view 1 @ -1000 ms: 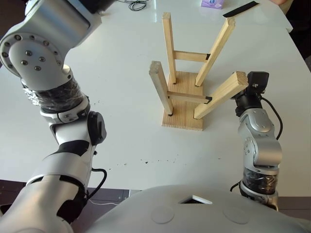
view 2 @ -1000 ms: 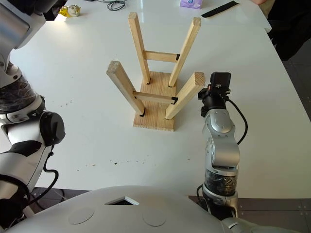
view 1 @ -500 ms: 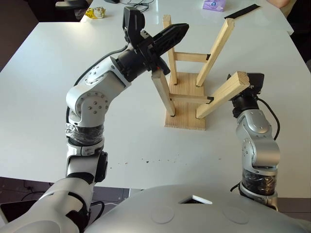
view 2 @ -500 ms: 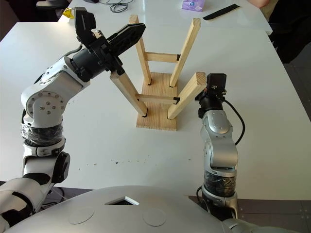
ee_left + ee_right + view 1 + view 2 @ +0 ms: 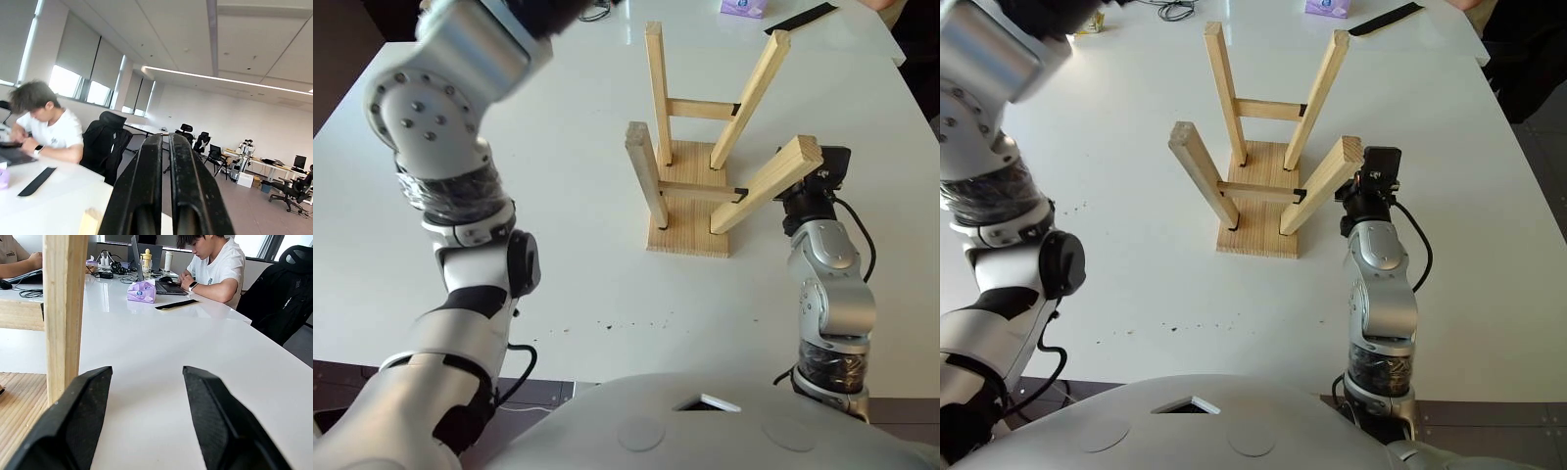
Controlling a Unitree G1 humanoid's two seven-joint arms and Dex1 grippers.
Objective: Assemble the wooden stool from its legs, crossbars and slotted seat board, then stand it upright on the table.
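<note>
Upturned stool on the white surface, left arm lifted away.

Left eye view: the wooden stool (image 5: 690, 235) sits at centre frame, seat board down on the surface (image 5: 587, 274), four legs up. The left arm (image 5: 440, 108), at the near-left leg (image 5: 648, 181) half a second ago, has swung to the upper left, while the right arm (image 5: 827, 274) stays by the leaning near-right leg (image 5: 764, 186). Right eye view: same layout, with a purple pack (image 5: 1327, 8), print too small to read, and a black strip (image 5: 1386, 20) at the top edge. Left wrist view: the left tool (image 5: 166, 142) points into the room, fingers pressed narrow on nothing. Right wrist view: the right tool (image 5: 146, 374) is spread wide and empty, a leg just beside one finger.
</note>
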